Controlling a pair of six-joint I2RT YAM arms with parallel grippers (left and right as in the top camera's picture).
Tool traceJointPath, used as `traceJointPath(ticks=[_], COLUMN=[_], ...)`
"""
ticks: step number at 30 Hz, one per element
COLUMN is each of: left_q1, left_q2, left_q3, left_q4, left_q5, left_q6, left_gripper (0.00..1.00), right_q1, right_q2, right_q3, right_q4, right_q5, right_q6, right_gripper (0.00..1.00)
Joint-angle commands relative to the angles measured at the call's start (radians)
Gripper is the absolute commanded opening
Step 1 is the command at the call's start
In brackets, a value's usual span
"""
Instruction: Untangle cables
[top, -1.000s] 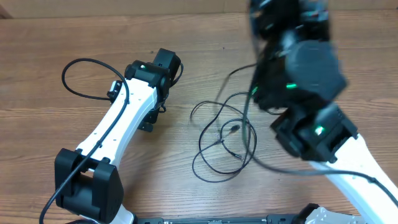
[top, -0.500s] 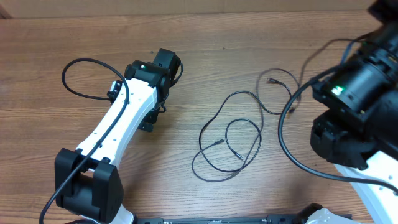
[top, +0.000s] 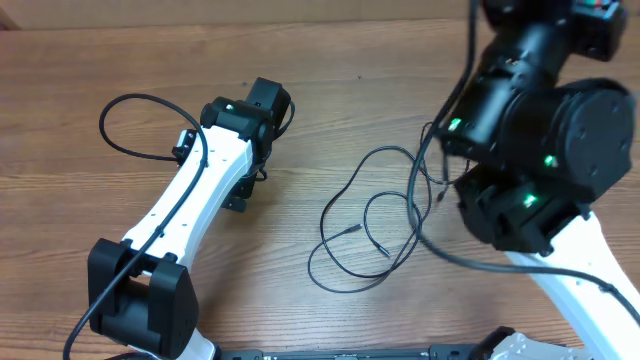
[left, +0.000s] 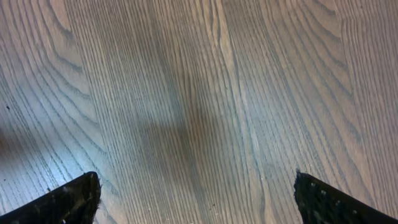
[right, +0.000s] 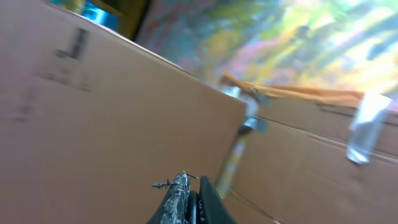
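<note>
Right arm swings back over the cables with the cables still tangled together

Half a second ago the right arm was off at the table's (top: 330, 60) right edge with a strand running on into the main loops; now it has come back in and hides most of that strand (top: 440, 190), only a thin bit showing beside it. The cables (top: 321, 225) lie mid-table as loose overlapping loops, unchanged in shape. The right gripper (right: 191, 202) has its fingers pressed together and tilted up toward cardboard boxes (right: 93, 124), and I can see a thin black cable pinched in it. The left gripper (left: 199, 202) hangs spread wide over bare wood, well apart from the cables and unmoved. So the cables still look tangled, and the crossed loops are probably the next job
</note>
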Motion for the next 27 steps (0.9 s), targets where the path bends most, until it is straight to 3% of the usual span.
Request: traceJointPath(ticks=[1,8,20,27], left_q1=[0.0,0.0,0.0,0.0], left_q2=[0.002,0.002,0.002,0.002], left_q3=[0.011,0.011,0.011,0.011], left_q4=[-0.003,-0.003,-0.003,-0.003], left_q5=[-0.023,-0.023,-0.023,-0.023], left_q6=[0.014,0.014,0.014,0.014], left_gripper=[1.0,1.0,1.0,0.99], right_q1=[0.058,0.0,-0.372,-0.48], right_q2=[-0.013,0.004,0.087,0.093], right_q3=[0.009,0.009,0.009,0.009], right_q4=[-0.021,-0.071,-0.2,-0.19], right_q5=[-0.053,-0.074,-0.037,-0.017], right_q6=[0.007,0.007,0.006,0.008], right_gripper=[0.04,0.04,0.04,0.04])
